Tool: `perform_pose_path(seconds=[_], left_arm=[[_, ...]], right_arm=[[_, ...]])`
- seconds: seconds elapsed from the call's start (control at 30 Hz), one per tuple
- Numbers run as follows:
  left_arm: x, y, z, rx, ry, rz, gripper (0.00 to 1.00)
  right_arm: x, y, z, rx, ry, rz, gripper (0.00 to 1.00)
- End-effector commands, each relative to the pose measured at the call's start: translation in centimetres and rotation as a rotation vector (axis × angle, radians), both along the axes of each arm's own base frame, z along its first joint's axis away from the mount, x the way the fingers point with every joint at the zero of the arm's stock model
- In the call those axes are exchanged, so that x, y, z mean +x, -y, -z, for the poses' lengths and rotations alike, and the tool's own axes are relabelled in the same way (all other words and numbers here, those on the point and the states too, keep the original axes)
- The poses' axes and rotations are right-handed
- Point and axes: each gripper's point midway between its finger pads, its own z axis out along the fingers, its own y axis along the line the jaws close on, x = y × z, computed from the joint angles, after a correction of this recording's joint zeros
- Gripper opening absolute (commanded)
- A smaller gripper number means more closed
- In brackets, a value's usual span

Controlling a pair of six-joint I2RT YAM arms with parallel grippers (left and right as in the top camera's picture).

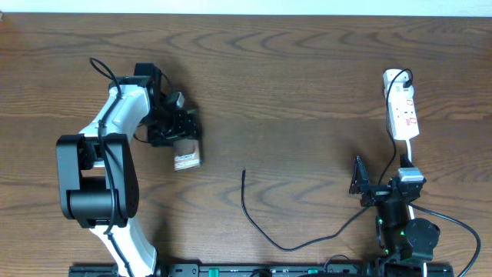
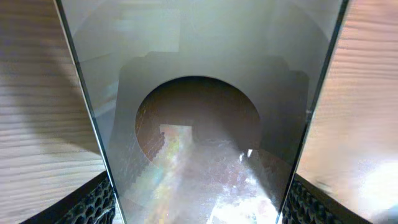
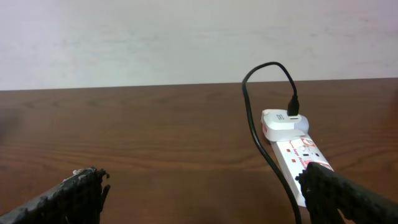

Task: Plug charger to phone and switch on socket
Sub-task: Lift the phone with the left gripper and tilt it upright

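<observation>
Nearest me on the brown wooden table [image 1: 307, 85], the thin black charger cable [image 1: 244, 191] lies in a loose curve, its small plug tip pointing away, about mid-table. It looks light and floppy, so I'd pinch it just behind the tip, where it is stiffest.

To its right the right gripper [image 3: 202, 180] is held well up with its fingers spread wide and nothing between them.

Further back on the left, the left gripper [image 1: 183, 132] seems clamped across the long edges of the flat, glossy bronze phone [image 1: 187, 156]. That face looks slick and breakable, so the edges are the place to hold it.

Farthest, on the right, lies the white power strip [image 1: 402, 111] with red markings; it looks rigid and should stay put under a press.
</observation>
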Motion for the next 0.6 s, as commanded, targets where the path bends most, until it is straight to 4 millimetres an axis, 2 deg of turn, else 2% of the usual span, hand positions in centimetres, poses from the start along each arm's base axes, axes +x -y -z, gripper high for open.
perform_pose_path(seconds=[0.0, 0.07, 0.17, 0.2, 0.27, 0.37, 0.57], left_arm=[[0.6, 4.9, -3.4, -0.334, 0.012, -0.014, 0.07], [0.8, 6.5, -5.0, -0.468, 0.018, -0.018, 0.07], [1.1, 8.9, -8.5, -0.714, 0.028, -0.028, 0.07], [1.4, 9.7, -10.3, -0.830, 0.021, -0.046, 0.07], [1.8, 10.3, -12.3, -0.946, -0.008, -0.080, 0.07], [2.1, 10.6, -13.6, -1.023, -0.086, -0.143, 0.07], [2.5, 10.7, -15.0, -1.086, -0.293, -0.285, 0.07]], right_arm=[[0.0, -0.1, 0.1, -0.012, -0.002, -0.003, 0.99], [0.0, -0.1, 0.1, -0.012, -0.002, -0.003, 0.99], [0.0, -0.1, 0.1, -0.012, -0.002, -0.003, 0.99], [0.0, -0.1, 0.1, -0.012, -0.002, -0.003, 0.99], [0.0, -0.1, 0.1, -0.012, -0.002, -0.003, 0.99], [0.0, -0.1, 0.1, -0.012, -0.002, -0.003, 0.99], [0.0, -0.1, 0.1, -0.012, -0.002, -0.003, 0.99]])
